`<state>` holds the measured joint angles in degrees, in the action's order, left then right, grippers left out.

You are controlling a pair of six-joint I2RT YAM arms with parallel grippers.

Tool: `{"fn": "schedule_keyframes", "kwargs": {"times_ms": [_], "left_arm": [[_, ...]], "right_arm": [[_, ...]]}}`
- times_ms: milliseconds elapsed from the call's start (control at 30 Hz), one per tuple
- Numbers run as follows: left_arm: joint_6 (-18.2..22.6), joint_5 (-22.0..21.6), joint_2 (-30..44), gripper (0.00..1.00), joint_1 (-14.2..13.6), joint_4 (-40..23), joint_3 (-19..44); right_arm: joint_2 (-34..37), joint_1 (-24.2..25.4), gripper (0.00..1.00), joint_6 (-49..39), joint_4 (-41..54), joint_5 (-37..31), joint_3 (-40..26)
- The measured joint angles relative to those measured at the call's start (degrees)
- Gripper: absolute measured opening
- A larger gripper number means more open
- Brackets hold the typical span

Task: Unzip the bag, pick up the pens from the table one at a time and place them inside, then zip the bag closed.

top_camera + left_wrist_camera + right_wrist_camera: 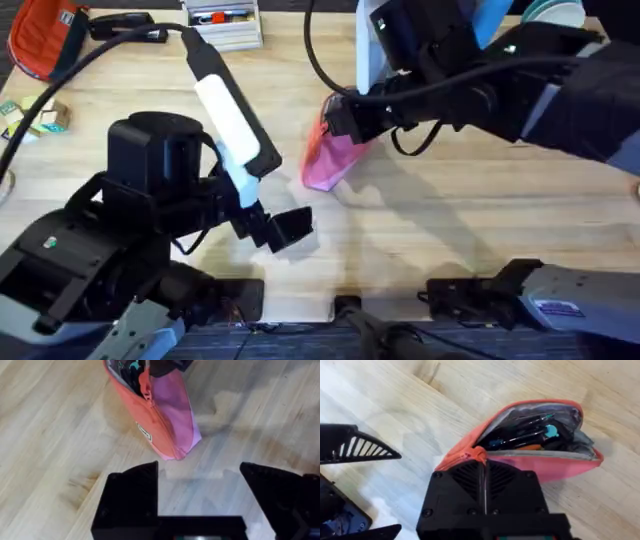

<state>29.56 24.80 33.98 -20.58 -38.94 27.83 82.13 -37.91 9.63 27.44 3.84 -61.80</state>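
Right gripper (482,467) pinches shut on the open salmon-pink fabric pouch (165,415); left gripper (200,490) gapes empty over pale wooden table (480,200).

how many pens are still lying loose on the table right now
0. No pen lies on the bare table. Several pens sit inside the open pink bag, which the right gripper holds by its zipper end; the arms may hide others.
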Motion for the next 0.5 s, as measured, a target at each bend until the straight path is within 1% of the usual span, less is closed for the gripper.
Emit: {"fn": "schedule_keyframes", "kwargs": {"times_ms": [267, 500], "left_arm": [[0.0, -0.2, 1.0, 0.993, 0.0, 4.8, -1.8], [0.0, -0.2, 8.3, 0.993, 0.0, 11.5, -2.4]], "right_arm": [[0.0, 0.0, 0.029, -0.2, 0.0, 0.0, 0.0], [0.0, 0.0, 0.03, -0.2, -0.2, 0.0, 0.0]]}}
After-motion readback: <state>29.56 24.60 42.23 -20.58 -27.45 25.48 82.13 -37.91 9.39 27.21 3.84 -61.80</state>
